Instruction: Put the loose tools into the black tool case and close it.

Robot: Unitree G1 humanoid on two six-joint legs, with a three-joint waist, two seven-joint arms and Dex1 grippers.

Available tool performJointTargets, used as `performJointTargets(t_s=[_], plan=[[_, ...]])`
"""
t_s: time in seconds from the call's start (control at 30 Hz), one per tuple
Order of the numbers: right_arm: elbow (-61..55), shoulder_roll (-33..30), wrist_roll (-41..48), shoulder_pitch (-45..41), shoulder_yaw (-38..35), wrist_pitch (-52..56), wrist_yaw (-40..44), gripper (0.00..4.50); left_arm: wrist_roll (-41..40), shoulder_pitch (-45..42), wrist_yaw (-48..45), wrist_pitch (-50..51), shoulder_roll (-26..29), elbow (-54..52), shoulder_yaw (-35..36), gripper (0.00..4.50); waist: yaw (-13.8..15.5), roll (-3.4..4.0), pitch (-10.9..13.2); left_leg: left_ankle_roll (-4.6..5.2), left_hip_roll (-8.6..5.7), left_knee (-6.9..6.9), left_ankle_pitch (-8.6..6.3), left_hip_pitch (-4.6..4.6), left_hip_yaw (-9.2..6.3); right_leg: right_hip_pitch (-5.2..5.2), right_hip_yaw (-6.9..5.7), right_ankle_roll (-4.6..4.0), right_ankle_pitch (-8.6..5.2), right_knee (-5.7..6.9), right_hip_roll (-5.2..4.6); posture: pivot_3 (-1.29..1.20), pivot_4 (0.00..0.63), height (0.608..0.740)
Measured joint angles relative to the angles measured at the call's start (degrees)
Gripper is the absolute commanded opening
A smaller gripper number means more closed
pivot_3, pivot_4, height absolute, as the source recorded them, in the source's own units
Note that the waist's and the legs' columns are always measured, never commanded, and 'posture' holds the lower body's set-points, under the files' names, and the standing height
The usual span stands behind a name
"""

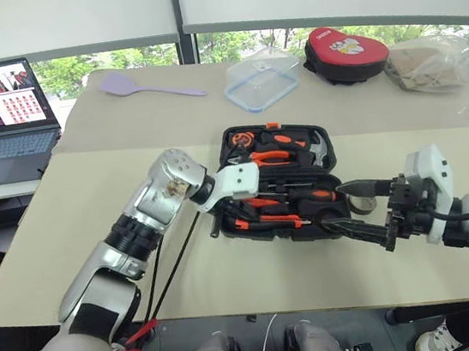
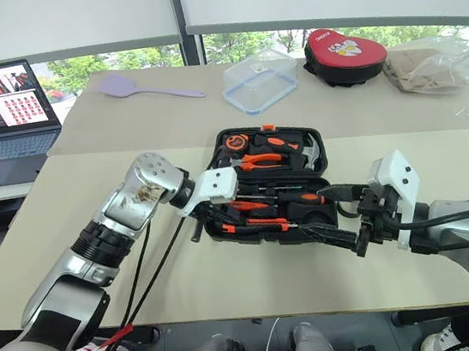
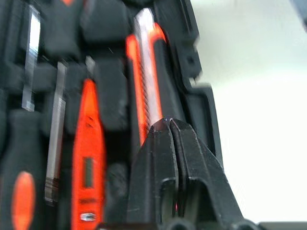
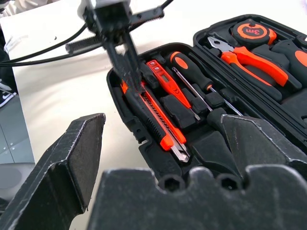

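One black tool case (image 1: 280, 183) lies open near the middle of the worktop (image 1: 92, 211), its lid half holding pliers, a hammer and a tape measure, its near half holding the slim screwdrivers (image 4: 189, 81) and the black-and-orange utility knife (image 4: 156, 120). The knife lies in the slot along the case's outer wall. The left pincer (image 4: 129, 72) has its fingers pressed together, tips resting on or just above the handle end of the knife; I cannot tell whether it is pushing down. If the knife is not fully seated, a proud end could block the lid from closing. A sideways shove from those closed tips could also pop the knife out or slide the whole case.

A small grey tape roll (image 1: 362, 204) sits on the worktop just beside the case's right edge, not yet inside. The right pincer (image 1: 362, 208) hangs over that spot with its fingers spread wide apart, gripping nothing. Coming down carelessly, a lower finger could knock the roll away or catch the case rim.
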Motion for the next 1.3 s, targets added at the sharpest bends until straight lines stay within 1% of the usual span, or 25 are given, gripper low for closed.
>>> performJointTargets(t_s=[0.13, 0.27, 0.4, 0.57, 0.7, 0.8, 0.87, 1.0, 1.1, 1.3], plan=[[0.1, 0.3, -0.2, -0.1, 0.6, 0.0, 0.0, 4.5, 2.0, 0.0, 0.3, -2.9, -0.2, 0.1, -1.0, 0.06, 0.0, 0.0, 0.0, 0.0, 0.0, -0.01, 0.0, 0.09, -0.01, 0.09, 0.0, 0.0, 0.0, -0.01, 0.0, 0.0, 0.15, 0.731], [0.5, 0.4, -0.6, -0.1, 1.0, 0.0, -0.2, 4.5, 5.5, -0.2, 2.5, -8.2, -1.0, 2.5, -2.2, 0.06, 0.0, 0.0, -0.1, 0.04, 0.03, -0.01, -0.03, 0.27, -0.06, 0.29, -0.01, 0.0, 0.0, -0.07, -0.01, 0.0, 0.15, 0.731], [0.6, 1.1, -1.1, -0.1, 1.2, 0.0, -0.2, 4.5, 7.3, -0.2, 3.7, -11.5, -2.0, 3.8, -2.9, 0.06, -0.1, 0.0, -0.1, 0.05, 0.09, -0.02, -0.04, 0.3, -0.12, 0.34, -0.03, -0.01, -0.01, -0.09, -0.01, 0.0, 0.15, 0.731], [0.7, 1.1, -1.4, 0.0, 1.2, 0.0, -0.1, 4.5, 8.2, 0.3, 4.0, -12.9, -2.2, 4.1, -2.9, 0.06, -0.3, 0.08, -0.2, 0.06, 0.13, -0.05, -0.05, 0.45, -0.12, 0.48, -0.02, -0.02, -0.01, -0.12, 0.0, 0.0, 0.15, 0.731], [1.2, 1.1, -1.7, 0.0, 1.2, 0.0, 0.1, 4.5, 7.5, 0.2, 3.6, -10.9, -3.2, 5.2, -1.6, 0.06, -0.3, 0.09, -0.2, 0.09, 0.13, -0.05, -0.07, 0.45, -0.12, 0.5, -0.03, -0.02, -0.01, -0.13, -0.02, 0.0, 0.15, 0.731], [1.5, 1.1, -1.8, 0.0, 1.2, 0.0, 0.3, 4.5, 5.2, -0.4, 2.5, -6.6, -4.3, 6.8, 0.3, 0.06, -0.3, 0.09, -0.2, 0.11, 0.12, -0.04, -0.08, 0.39, -0.12, 0.47, -0.04, -0.02, -0.01, -0.13, -0.03, 0.0, 0.15, 0.731], [1.6, 1.1, -1.8, 0.0, 1.2, 0.0, 0.4, 4.5, 2.9, -1.2, 1.6, -3.0, -5.0, 8.0, 1.9, 0.06, -0.3, 0.07, -0.2, 0.11, 0.12, -0.02, -0.07, 0.18, -0.12, 0.26, -0.05, -0.01, -0.01, -0.11, -0.03, 0.0, 0.15, 0.731], [1.7, 1.1, -2.2, 0.0, 1.2, 0.0, 0.6, 4.5, -0.4, -2.5, -1.3, 1.0, -4.2, 6.1, 4.4, 0.06, -0.2, 0.07, -0.2, 0.09, 0.07, 0.0, -0.06, -0.03, -0.07, 0.01, -0.03, 0.0, -0.01, -0.03, -0.02, 0.0, 0.15, 0.731], [1.7, 1.1, -2.4, 0.0, 1.2, 0.0, 0.8, 4.5, -0.6, -1.9, -2.8, 1.0, -3.4, 3.6, 4.0, 0.06, -0.2, 0.07, -0.2, 0.09, 0.05, 0.0, -0.06, -0.03, -0.05, 0.01, -0.03, 0.0, -0.01, -0.04, -0.02, 0.0, 0.15, 0.731], [1.7, 1.1, -2.7, 0.4, 1.2, -0.1, 0.8, 4.5, 1.0, 0.9, -3.8, -0.8, -2.4, 1.5, 0.1, 0.06, -0.2, 0.07, -0.2, 0.09, 0.05, 0.01, -0.06, -0.02, -0.05, 0.02, -0.03, 0.0, -0.01, -0.04, -0.02, 0.0, 0.15, 0.731]])
